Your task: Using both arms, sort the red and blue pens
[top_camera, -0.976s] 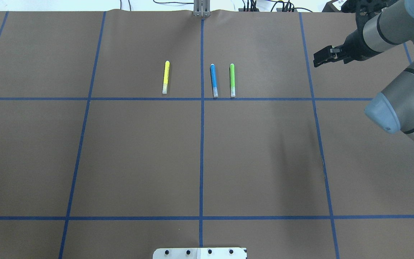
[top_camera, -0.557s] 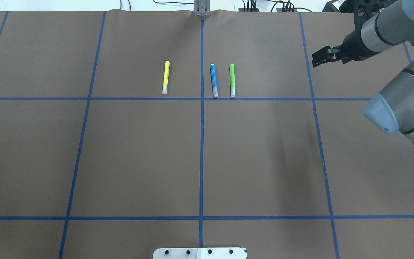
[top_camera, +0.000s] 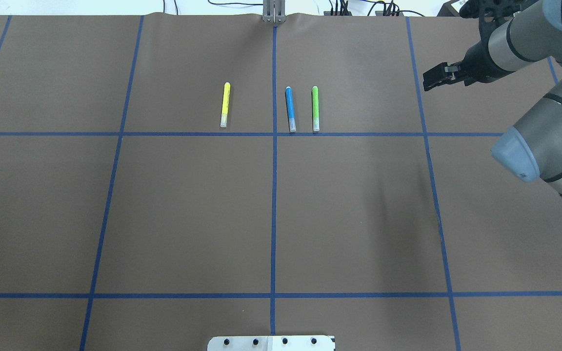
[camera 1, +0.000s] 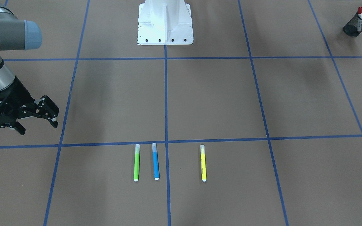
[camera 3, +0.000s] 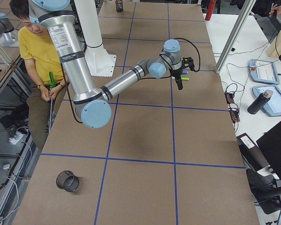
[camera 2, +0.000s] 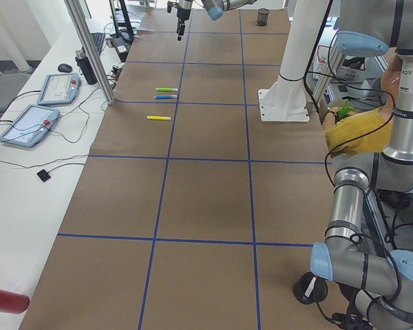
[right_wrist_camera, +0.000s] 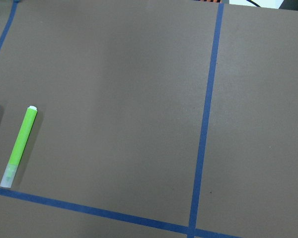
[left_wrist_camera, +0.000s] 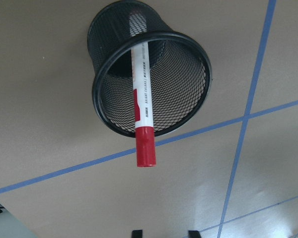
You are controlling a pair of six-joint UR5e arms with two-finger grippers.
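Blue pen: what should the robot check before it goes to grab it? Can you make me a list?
1. Right gripper fingers open and empty: ok.
2. Blue pen lying flat, nothing on top: ok.
3. Green marker not touching the blue pen: ok, but the gap is narrow.
4. Right gripper above the blue pen: not ok, it is off to the side, beyond the green marker.
5. Red pen in the mesh cup: ok.
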